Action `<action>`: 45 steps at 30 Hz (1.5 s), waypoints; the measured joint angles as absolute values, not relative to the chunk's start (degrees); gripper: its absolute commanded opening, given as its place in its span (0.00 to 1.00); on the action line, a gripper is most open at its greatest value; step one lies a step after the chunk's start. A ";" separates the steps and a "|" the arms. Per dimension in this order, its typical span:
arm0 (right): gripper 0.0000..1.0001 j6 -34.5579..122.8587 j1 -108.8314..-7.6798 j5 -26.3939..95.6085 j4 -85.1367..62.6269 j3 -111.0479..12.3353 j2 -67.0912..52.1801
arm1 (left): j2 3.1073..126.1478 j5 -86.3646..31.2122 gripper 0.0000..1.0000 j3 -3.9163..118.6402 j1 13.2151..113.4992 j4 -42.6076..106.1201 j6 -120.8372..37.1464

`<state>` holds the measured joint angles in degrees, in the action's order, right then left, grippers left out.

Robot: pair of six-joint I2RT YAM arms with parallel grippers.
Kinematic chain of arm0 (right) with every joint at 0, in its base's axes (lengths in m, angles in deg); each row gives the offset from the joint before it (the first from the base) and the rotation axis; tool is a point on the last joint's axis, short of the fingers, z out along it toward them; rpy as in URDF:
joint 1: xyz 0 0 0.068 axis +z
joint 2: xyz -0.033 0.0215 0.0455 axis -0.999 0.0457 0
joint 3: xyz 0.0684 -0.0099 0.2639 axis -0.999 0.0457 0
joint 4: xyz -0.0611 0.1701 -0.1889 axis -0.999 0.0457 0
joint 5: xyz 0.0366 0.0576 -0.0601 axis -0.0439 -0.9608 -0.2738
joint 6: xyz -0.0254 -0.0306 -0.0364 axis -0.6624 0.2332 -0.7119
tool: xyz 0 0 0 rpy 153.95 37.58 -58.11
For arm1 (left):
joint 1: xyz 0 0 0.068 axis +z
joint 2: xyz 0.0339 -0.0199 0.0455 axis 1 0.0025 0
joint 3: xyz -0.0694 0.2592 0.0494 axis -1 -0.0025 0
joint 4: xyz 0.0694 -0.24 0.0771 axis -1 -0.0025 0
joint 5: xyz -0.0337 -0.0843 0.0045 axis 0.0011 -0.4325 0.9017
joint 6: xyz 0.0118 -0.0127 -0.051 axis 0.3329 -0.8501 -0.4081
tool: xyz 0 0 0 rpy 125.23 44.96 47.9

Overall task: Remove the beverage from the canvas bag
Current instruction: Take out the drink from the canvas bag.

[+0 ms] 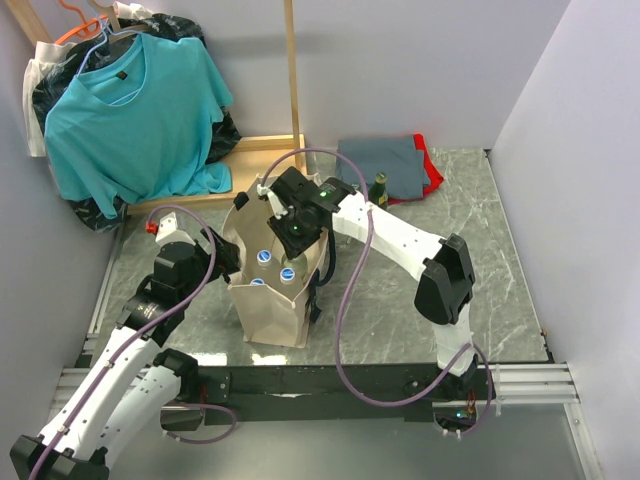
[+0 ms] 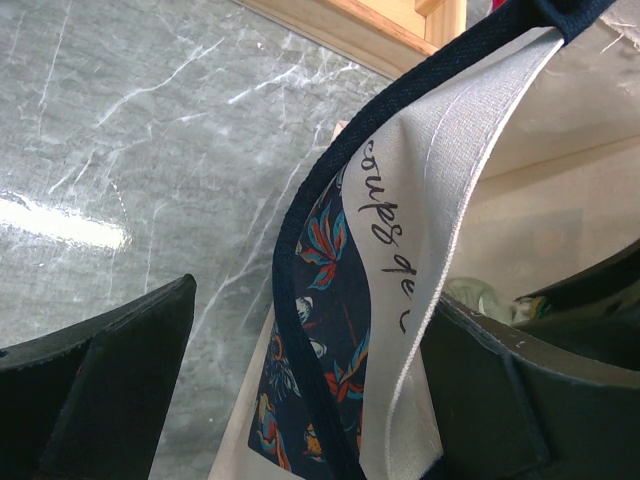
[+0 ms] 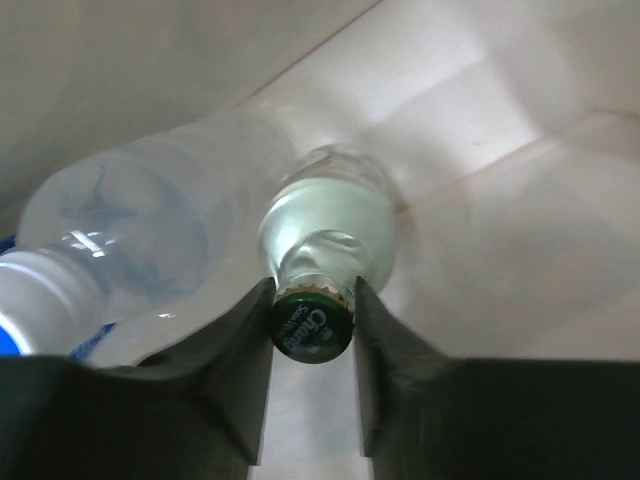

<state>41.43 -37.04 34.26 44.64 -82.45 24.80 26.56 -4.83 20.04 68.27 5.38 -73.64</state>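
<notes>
Two tools are set at canvas bag [image 1: 270, 310]. Beverage [image 3: 325, 225] with green cap is clamped by right tool [image 3: 312, 300] inside bag. Bag edge is seen inside left tool [image 2: 310, 320], fingers apart.

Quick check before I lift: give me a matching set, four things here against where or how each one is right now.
1 left gripper
2 right gripper
3 teal T-shirt
4 dark bottle

A hanging back left
B standing beside folded clothes
C closed on green-capped bottle inside canvas bag
D open astride canvas bag's rim

Pairs: 1-D, 2-C, 3-A, 4-B
</notes>
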 measured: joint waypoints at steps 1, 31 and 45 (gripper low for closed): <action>0.19 41.04 -37.06 35.31 44.53 -82.54 24.61 | 26.59 -4.83 0.96 20.04 68.27 5.38 -73.64; 0.00 38.46 -37.78 42.91 48.16 -95.21 27.14 | 26.13 -4.40 0.96 20.04 68.25 5.34 -73.66; 0.00 34.90 -37.80 43.64 52.20 -104.26 31.82 | 26.24 -3.87 0.96 20.04 68.23 5.12 -73.58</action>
<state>34.90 -37.80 43.64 52.20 -104.26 31.82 26.24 -3.87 20.04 68.23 5.12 -73.58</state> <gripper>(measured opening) 0.395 0.966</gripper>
